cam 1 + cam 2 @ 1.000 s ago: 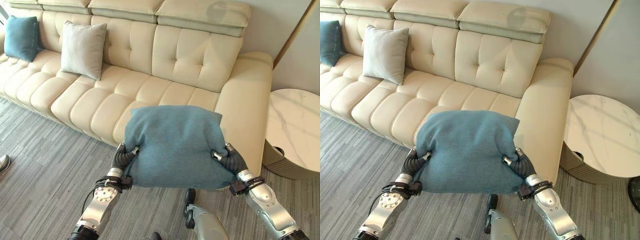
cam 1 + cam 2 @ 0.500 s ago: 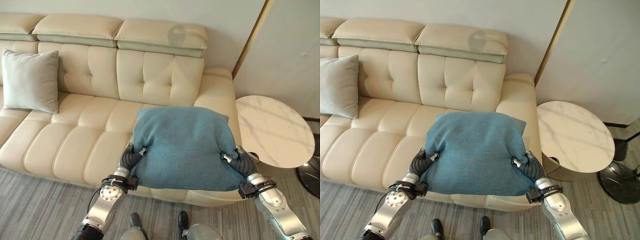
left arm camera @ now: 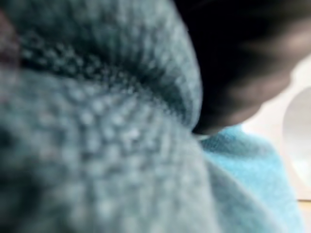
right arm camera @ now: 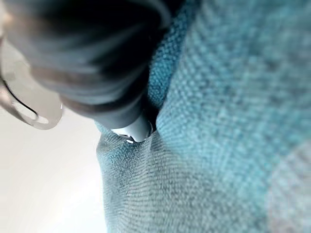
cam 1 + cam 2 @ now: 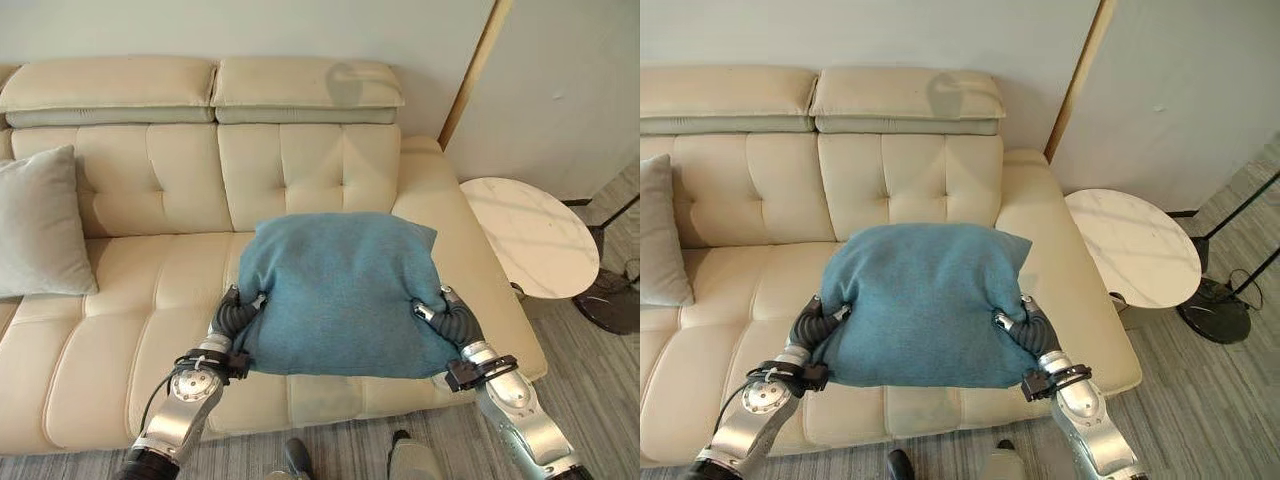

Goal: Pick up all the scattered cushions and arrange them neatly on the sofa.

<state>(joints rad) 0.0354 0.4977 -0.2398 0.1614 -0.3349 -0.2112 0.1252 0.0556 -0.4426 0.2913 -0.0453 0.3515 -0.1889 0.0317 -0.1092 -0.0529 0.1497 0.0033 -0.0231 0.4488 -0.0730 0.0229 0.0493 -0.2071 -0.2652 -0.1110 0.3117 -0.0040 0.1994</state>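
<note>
Teal cushion [image 5: 345, 292] squeezed between left hand [image 5: 238, 316], right hand [image 5: 447, 318]; finger state hidden.

Room beside a plain pale wall [image 5: 120, 25].
Round marble side table [image 5: 530, 235] on grey striped floor [image 5: 600, 390]; wooden strip [image 5: 470, 70] on wall.

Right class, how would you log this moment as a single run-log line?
blue cushion: held above sofa seat | left hand: gripping its left edge | right hand: gripping its right edge | grey cushion: upright against backrest
</note>
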